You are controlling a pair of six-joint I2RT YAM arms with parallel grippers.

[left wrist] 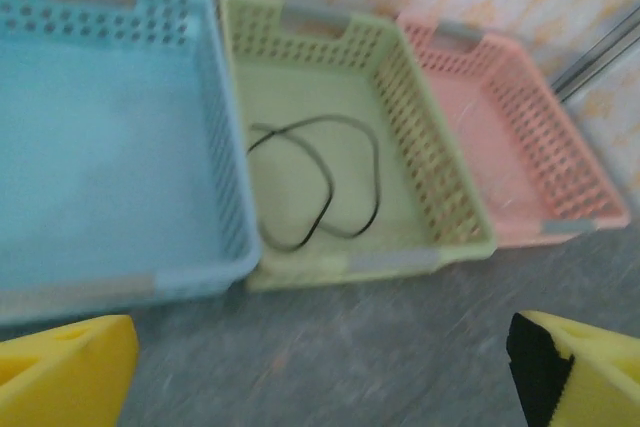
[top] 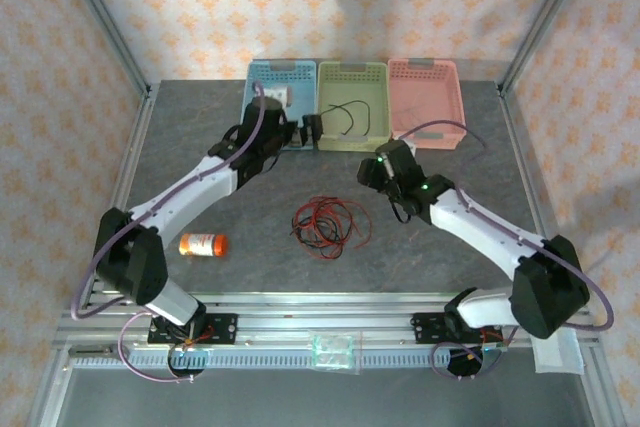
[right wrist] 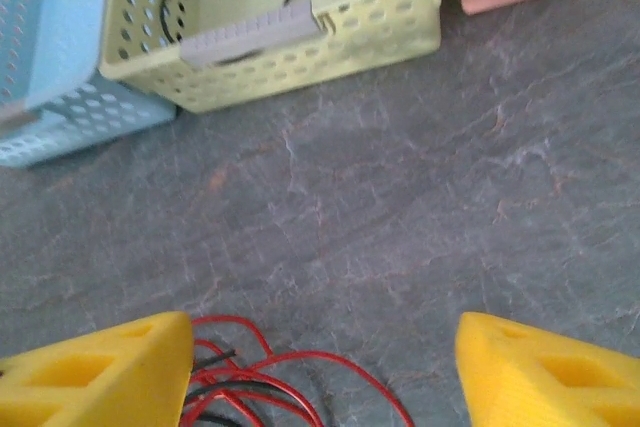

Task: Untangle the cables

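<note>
A tangle of red and black cables [top: 328, 224] lies in loose loops on the grey table's middle; in the right wrist view its red and black strands [right wrist: 250, 382] reach up to the left finger. One black cable [top: 351, 115] lies looped inside the green basket [top: 352, 75], also seen as the black cable [left wrist: 318, 182] from the left wrist. Nothing sits in the blue basket [top: 262, 69]. My left gripper [top: 311, 131] hovers open at the baskets' front edge, empty [left wrist: 320, 377]. My right gripper [top: 377, 171] is open and empty [right wrist: 325, 377], above and right of the tangle.
A pink basket [top: 425, 72] stands right of the green one at the table's back. An orange pill bottle [top: 203, 245] lies on the table at the left front. Metal frame posts rise at the back corners.
</note>
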